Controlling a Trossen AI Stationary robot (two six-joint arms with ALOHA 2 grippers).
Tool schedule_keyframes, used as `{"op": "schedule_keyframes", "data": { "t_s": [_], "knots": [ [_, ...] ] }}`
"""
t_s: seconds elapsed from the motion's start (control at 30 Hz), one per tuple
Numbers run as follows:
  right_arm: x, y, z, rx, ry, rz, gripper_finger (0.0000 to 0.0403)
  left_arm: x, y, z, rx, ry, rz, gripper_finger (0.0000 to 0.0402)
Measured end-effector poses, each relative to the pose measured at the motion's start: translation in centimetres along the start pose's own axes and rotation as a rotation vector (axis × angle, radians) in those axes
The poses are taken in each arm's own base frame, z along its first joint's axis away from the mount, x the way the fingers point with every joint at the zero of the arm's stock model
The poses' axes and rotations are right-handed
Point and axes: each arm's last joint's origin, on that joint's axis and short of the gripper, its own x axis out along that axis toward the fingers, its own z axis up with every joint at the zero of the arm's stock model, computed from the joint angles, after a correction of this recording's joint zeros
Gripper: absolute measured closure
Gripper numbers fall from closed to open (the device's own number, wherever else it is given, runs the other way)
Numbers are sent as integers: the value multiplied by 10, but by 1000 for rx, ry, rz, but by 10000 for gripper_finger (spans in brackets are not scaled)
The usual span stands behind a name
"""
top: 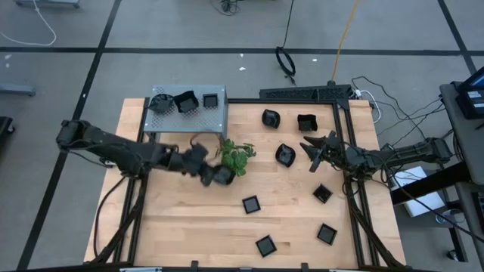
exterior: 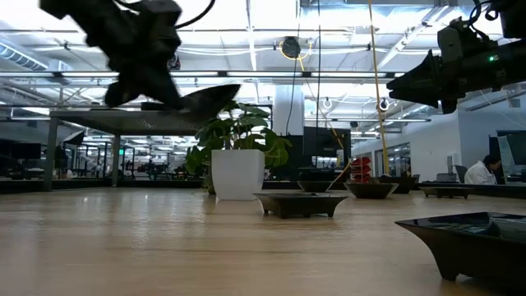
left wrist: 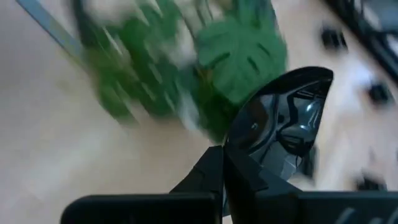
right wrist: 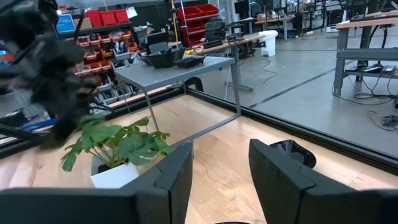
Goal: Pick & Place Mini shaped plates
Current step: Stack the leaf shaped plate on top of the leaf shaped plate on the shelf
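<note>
Left tool (top: 214,175) clamped on one rounded black mini plate (top: 222,177), held above the table (top: 181,219) beside the potted plant (top: 236,156), right tool (top: 311,147) raised with fingers apart, other mini plates (top: 251,204) scattered on the table.

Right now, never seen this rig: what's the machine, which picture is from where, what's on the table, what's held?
Two dark robot arms work at a wooden table. One picture looks straight down, one looks level across the tabletop, and one camera rides on each wrist.

On the table: loose small black plates, for instance one near the middle, a potted plant and a grey perforated stand with more plates on top.

The left hand is shut on a glossy black plate, lifted beside the plant. The right hand hangs open and empty.
</note>
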Motion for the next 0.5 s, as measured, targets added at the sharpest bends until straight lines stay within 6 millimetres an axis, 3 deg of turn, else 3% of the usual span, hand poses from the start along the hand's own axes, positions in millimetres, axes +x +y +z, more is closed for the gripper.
{"op": "schedule_keyframes", "data": {
  "t_s": [0.23,0.5],
  "knots": [
    [0,0,0,0,0,0,257,-21,17,66,6,-283,103,397],
    [0,0,0,0,0,0,258,-47,42,115,111,-314,266,398]
  ]
}}
